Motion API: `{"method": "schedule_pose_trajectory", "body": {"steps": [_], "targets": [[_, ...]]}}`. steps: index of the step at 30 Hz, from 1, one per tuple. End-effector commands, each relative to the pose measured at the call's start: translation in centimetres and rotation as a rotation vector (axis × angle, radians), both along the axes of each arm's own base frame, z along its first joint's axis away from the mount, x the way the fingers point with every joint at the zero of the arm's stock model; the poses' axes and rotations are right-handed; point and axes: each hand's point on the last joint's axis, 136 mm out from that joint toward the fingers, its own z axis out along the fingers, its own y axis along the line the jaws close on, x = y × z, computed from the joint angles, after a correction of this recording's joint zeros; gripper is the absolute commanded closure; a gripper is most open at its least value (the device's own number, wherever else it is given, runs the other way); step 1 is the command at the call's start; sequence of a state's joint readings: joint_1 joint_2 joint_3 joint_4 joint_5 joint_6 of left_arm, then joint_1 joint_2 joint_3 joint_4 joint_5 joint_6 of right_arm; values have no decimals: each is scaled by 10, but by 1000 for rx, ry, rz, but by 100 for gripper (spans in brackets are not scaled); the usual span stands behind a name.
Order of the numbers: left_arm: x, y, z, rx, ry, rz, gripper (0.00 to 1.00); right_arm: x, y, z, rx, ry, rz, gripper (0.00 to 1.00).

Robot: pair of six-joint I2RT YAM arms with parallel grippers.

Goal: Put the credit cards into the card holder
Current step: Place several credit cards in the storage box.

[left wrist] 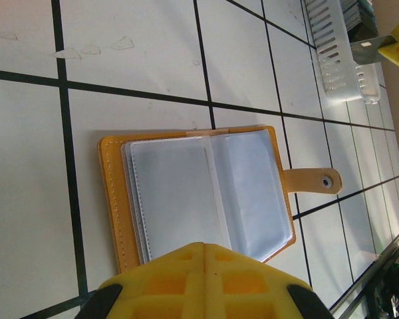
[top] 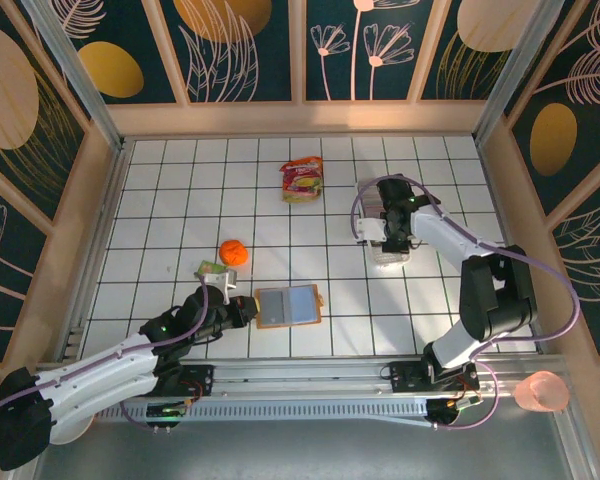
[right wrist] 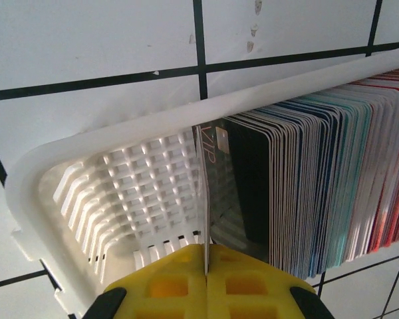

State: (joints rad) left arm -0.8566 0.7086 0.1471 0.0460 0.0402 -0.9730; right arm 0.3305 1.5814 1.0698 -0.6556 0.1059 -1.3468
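— White-tiled tabletop point(top: 180, 180). Any writing to read?
— "VIP", on the front card point(right wrist: 216, 173) of the credit cards point(right wrist: 332, 179) standing in the white tray point(right wrist: 86, 143). The right gripper point(right wrist: 206, 256) is pinched on that card's edge.
— And the card holder point(left wrist: 199, 193)?
— It lies open just ahead of the left gripper point(left wrist: 203, 251), whose fingers are pressed together.

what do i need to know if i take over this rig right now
Left gripper: shut, tips at the edge of the open orange-brown leather-like card holder, hovering above the table.
Right gripper: shut on the front card of the mixed-colour plastic credit cards standing in the white slotted plastic tray.
Done: holder open, sleeves look empty.
To do: lift that card out, slide it into a sleeve, repeat.
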Motion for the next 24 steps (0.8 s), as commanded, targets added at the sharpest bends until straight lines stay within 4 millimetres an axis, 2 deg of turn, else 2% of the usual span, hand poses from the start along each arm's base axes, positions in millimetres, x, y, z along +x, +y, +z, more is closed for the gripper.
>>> {"method": "schedule_pose_trajectory", "body": {"steps": [1,6,16,20,24], "targets": [[-1,3,-5,10,8,9,95,8,-4,-7,-55,-43,17,98],[-1,3,-5,5,8,10,95,19,-11,-10,-105,-120,19,74],[-3,3,-8,4,15,8,96,34,-13,-14,-134,-242,32,40],[-2,3,-7,3,15,9,96,41,-9,-14,-136,-296,55,36],[-2,3,-6,6,15,10,96,50,-1,-1,-99,-354,56,41]]}}
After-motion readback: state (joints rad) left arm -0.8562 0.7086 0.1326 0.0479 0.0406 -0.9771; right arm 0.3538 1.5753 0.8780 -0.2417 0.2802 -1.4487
